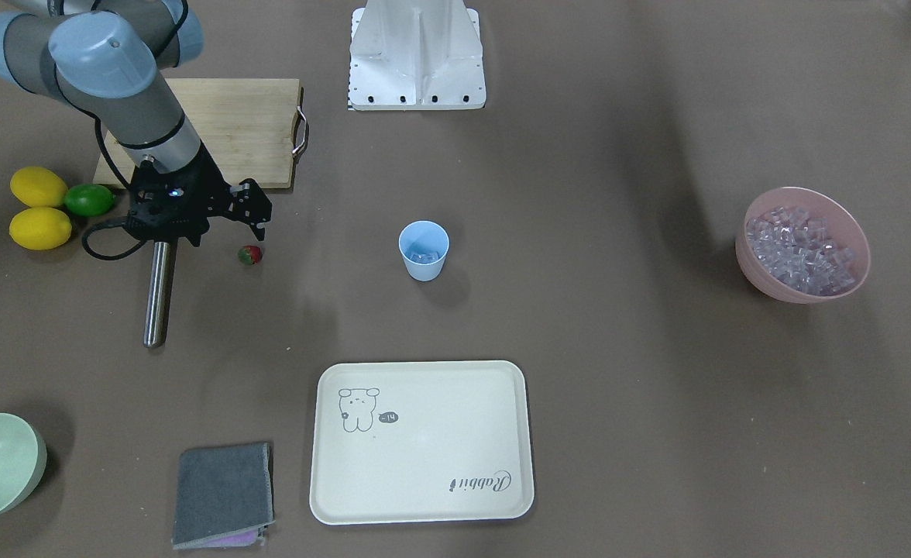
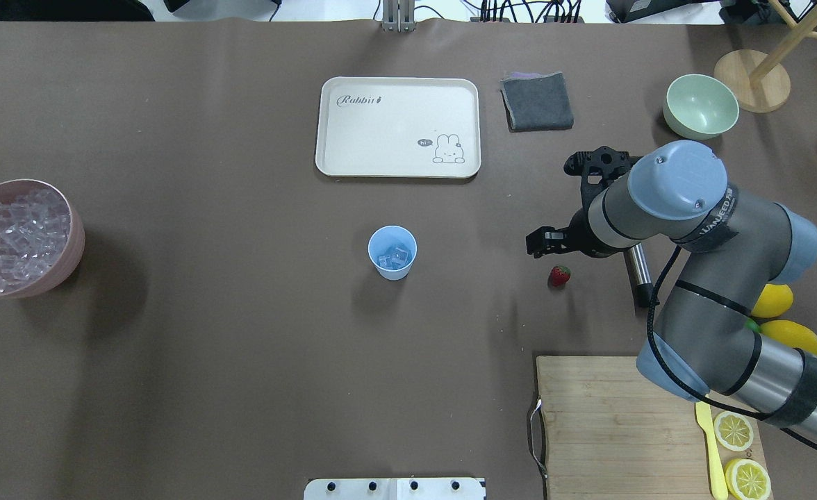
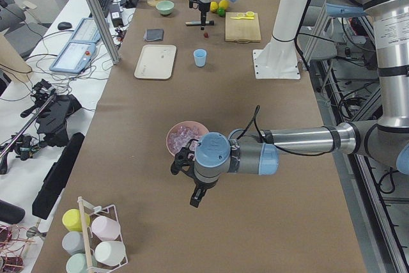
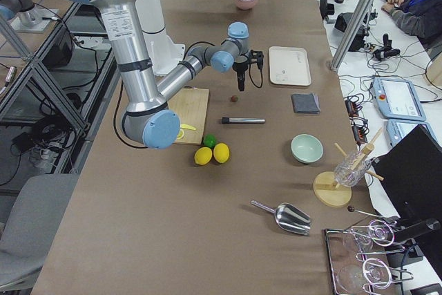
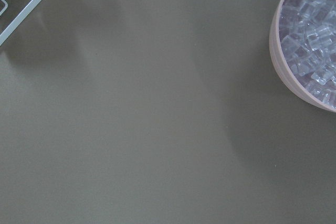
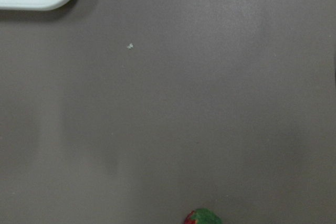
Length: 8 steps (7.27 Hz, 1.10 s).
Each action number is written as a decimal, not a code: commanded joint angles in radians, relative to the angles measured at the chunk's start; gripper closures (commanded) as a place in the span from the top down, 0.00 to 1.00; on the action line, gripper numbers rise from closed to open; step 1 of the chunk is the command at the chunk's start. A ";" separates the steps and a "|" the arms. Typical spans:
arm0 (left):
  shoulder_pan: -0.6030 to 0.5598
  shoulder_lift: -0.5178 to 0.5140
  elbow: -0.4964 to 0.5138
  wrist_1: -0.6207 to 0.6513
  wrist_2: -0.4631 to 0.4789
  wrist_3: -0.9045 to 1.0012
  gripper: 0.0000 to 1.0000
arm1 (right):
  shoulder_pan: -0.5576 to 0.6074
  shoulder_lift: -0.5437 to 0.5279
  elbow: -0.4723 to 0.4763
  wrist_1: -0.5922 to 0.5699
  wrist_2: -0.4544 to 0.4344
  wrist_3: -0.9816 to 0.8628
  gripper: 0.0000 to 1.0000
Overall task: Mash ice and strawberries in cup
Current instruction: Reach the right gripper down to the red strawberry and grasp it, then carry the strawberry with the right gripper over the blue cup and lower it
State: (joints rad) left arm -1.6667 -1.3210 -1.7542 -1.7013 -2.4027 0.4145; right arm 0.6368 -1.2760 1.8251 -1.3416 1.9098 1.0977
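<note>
Cup (image 1: 424, 260) stands upright mid-tabletop (image 1: 618, 387), well apart from everything else; a few ice cubes (image 2: 392, 258) sit in its bottom; the rest of the ice cubes are heaped in the pink bowl (image 1: 746, 260) at the left arm's end of the tabletop.

Strawberry (image 1: 250, 254) lies on bare tabletop outside the cup, between the cup and the metal rod (image 1: 159, 294), nearer the rod; the rod lies flat, one end hidden under the right arm in the front view.

Right fingers (image 2: 540, 243) hang above the tabletop just beside the strawberry; we see no contact with it; the right wrist view gives only the strawberry at its lower edge and a tray corner at top left; these fingers are wide apart.

Left fingers (image 3: 195, 197) show only in the side view, pointing down above the tabletop near the pink bowl; the left wrist view has the bowl at its right edge; they are wide apart too.

Elsewhere: cream tray (image 1: 440, 434) on the operators' side of the cup; grey cloth (image 1: 223, 496) just beside the tray; pale green bowl (image 1: 6, 465) past the cloth; two lemons (image 1: 37, 187) touching a lime (image 1: 89, 200) near the cutting board (image 1: 246, 124); lemon slices (image 2: 735, 430) and a yellow knife (image 2: 708, 444) on the board.
</note>
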 commanded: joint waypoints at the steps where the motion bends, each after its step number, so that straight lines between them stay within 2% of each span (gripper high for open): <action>1: -0.001 0.000 -0.001 -0.003 0.001 0.003 0.99 | -0.022 -0.022 -0.010 0.007 -0.012 0.016 0.99; 5: -0.001 0.020 -0.007 -0.006 0.001 0.007 1.00 | -0.051 -0.014 -0.050 0.009 -0.026 0.028 0.98; 6: -0.001 0.020 -0.007 -0.006 0.001 0.007 1.00 | -0.057 -0.013 -0.050 0.010 -0.029 0.040 0.94; 7: -0.001 0.020 -0.005 -0.006 0.002 0.007 0.99 | -0.066 -0.013 -0.050 0.009 -0.047 0.053 0.81; 8: -0.001 0.020 -0.005 -0.006 0.002 0.007 0.99 | -0.077 -0.009 -0.050 0.010 -0.054 0.076 0.63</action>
State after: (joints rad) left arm -1.6674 -1.3013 -1.7599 -1.7073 -2.4012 0.4218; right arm 0.5723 -1.2881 1.7754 -1.3324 1.8675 1.1501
